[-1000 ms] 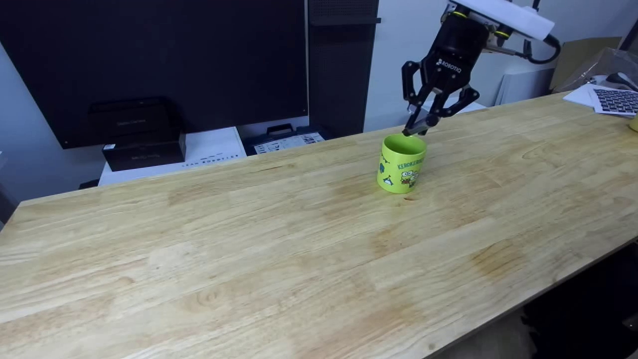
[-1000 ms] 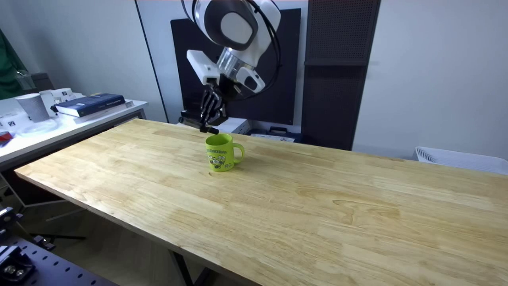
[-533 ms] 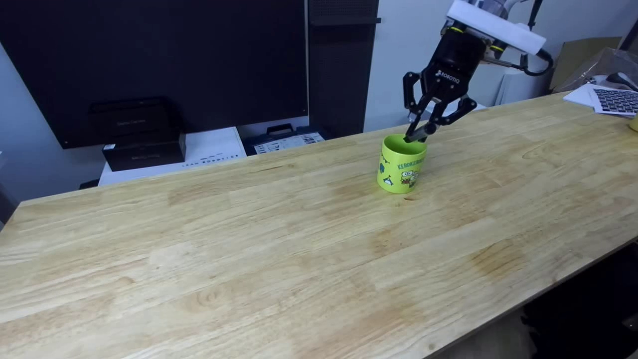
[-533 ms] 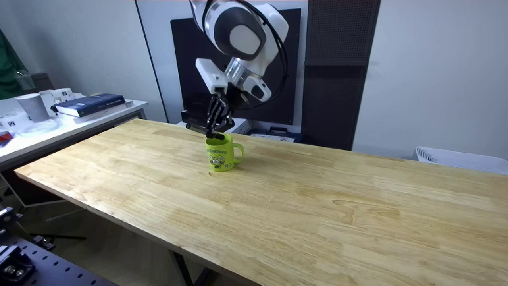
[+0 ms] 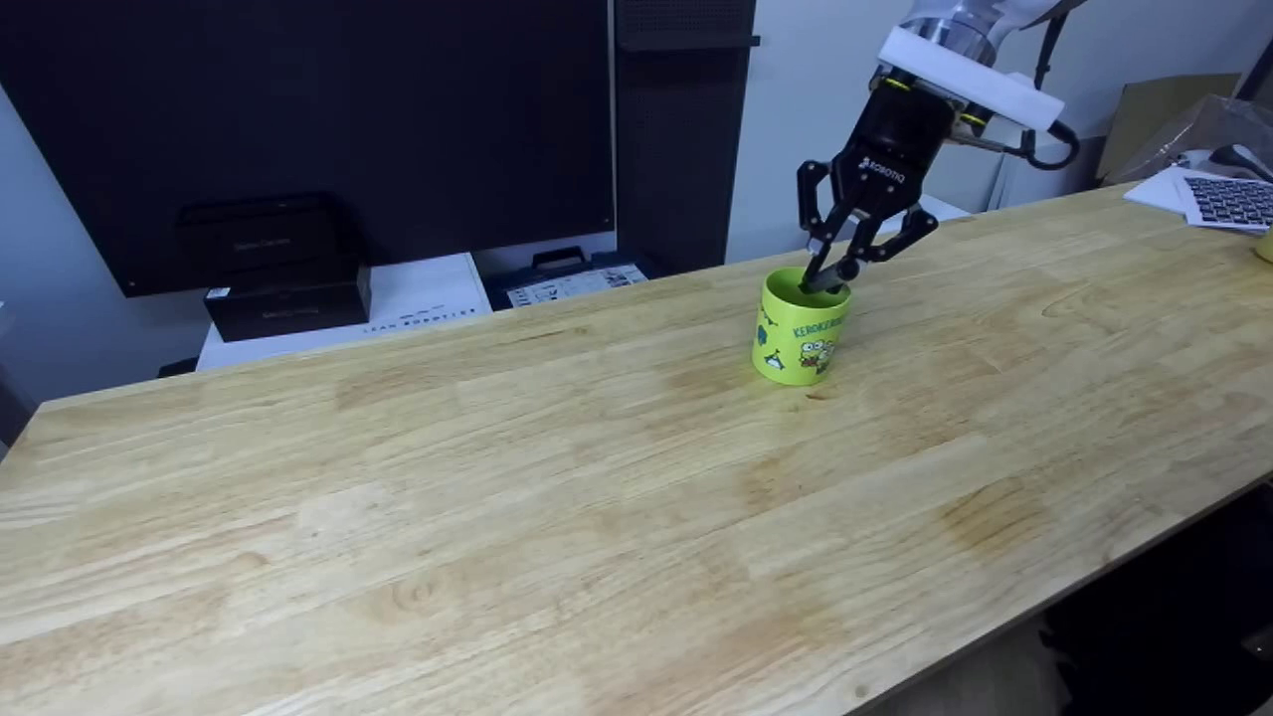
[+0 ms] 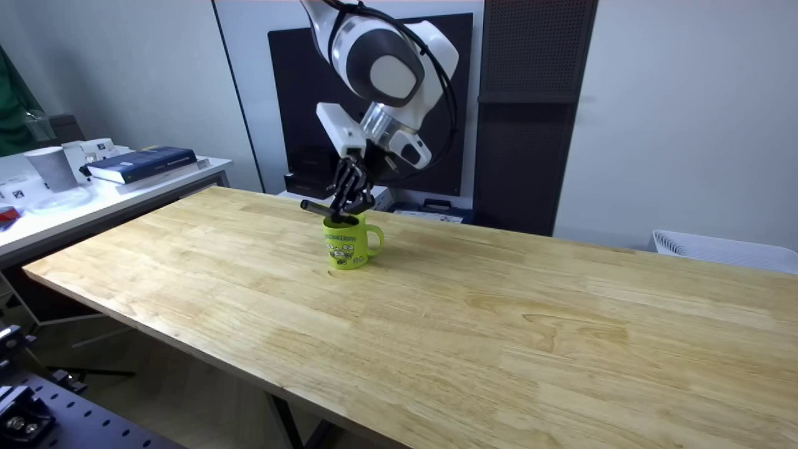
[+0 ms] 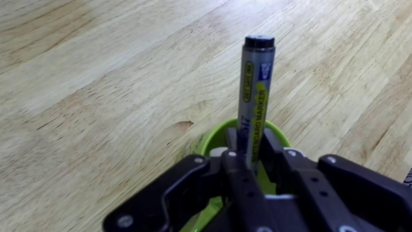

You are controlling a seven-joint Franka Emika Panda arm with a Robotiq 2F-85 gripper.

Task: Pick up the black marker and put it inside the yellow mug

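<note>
Whiteboard marker (image 7: 256, 96), a single one, is pinched by the one gripper (image 7: 251, 141), its two fingers (image 7: 273, 143) pressed close against either side of the barrel. Tilted, the marker lies over the mouth of one upright yellow-green mug (image 5: 799, 338), one end jutting out past the rim; whether it touches that rim cannot be told. One wooden table (image 5: 398, 557) bears the mug; one white desk (image 6: 37, 226) holds one dark-blue book (image 6: 140, 164) and one grey cup (image 6: 53, 171).
</note>
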